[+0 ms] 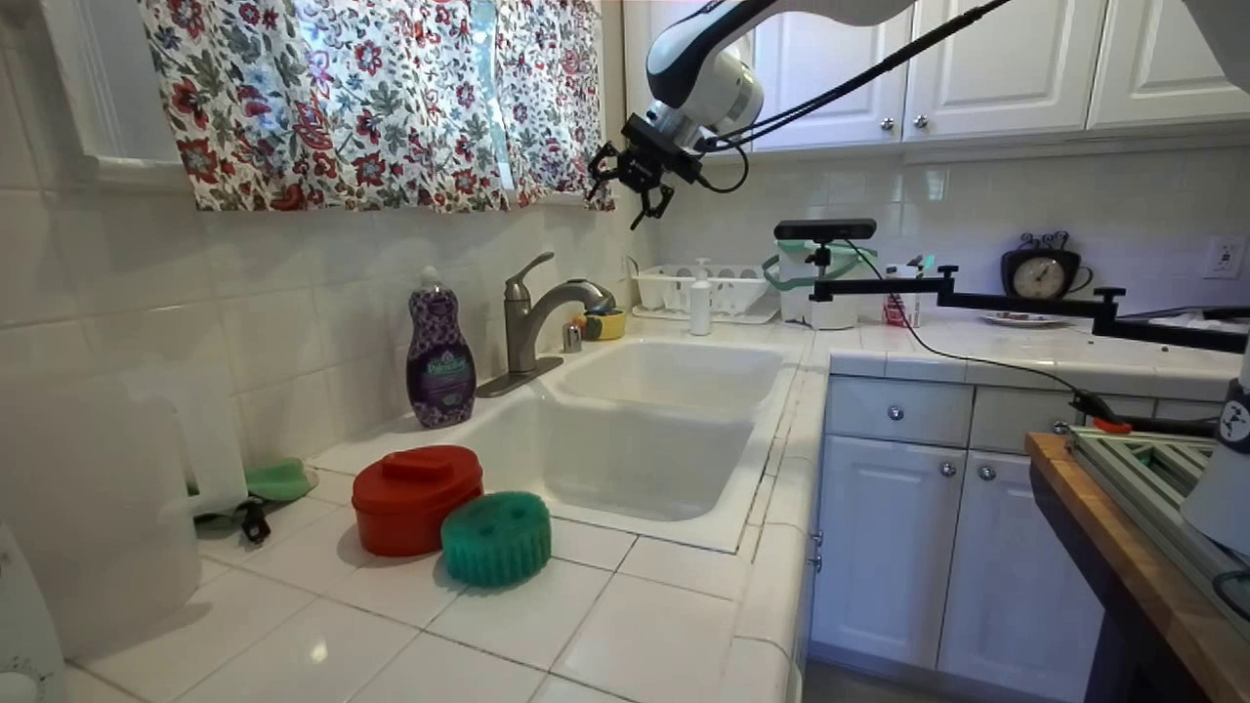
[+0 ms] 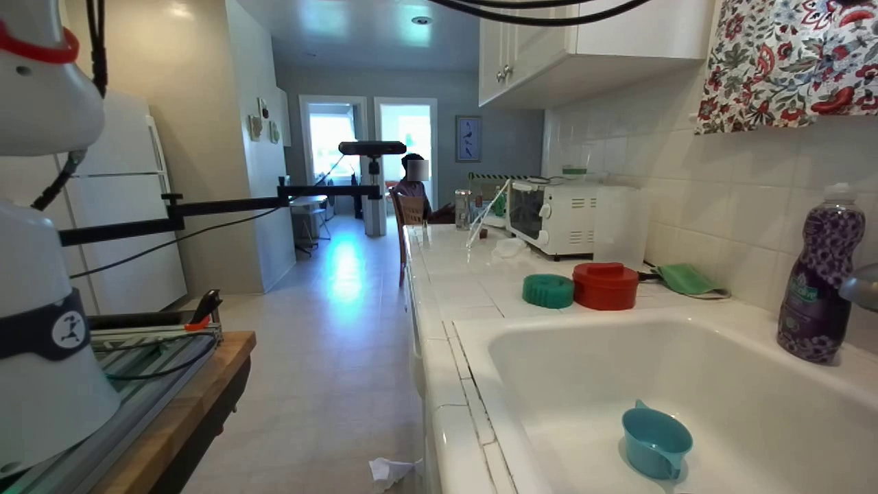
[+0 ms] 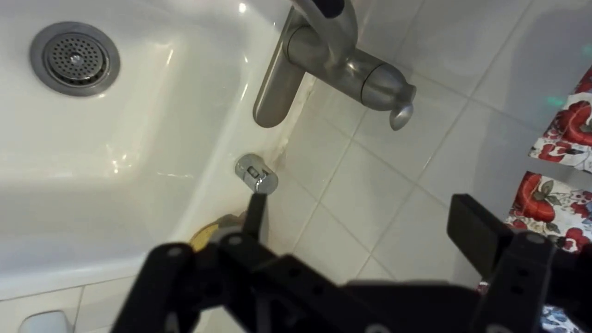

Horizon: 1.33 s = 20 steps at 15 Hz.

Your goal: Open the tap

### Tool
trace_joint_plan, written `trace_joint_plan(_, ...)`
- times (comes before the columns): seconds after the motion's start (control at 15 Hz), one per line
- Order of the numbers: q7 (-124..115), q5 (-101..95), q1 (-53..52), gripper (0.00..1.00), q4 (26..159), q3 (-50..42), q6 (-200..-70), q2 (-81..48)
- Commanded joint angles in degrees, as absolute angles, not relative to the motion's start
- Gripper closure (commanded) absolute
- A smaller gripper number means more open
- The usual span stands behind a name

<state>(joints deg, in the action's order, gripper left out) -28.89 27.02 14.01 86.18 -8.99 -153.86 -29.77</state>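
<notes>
Your pincer point(image 3: 363, 215) is spread wide and empty, above the tap point(image 1: 524, 332) and apart from it. On the bottle point(image 1: 441, 353) you can read "Palmolive".

The grey metal tap point(image 1: 519, 337) stands upright at the sink's rim point(image 1: 674, 530).

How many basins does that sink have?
2 show in an exterior view: the near basin, toward the red tub, and the far basin, toward the dish rack. Neither is hidden.
</notes>
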Motion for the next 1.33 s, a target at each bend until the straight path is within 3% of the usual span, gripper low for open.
trace_joint_plan(0.0,-26.98,28.59,15.98,0.00,79.79,-6.65,-157.49,-35.55)
trace_joint_plan(0.6,-26.09,27.11,16.95,0.00,62.00,-2.34,-157.49,-48.52)
trace_joint_plan(1.27,-29.33,25.54,16.90,0.00,47.96,-2.48,-148.82,-57.41)
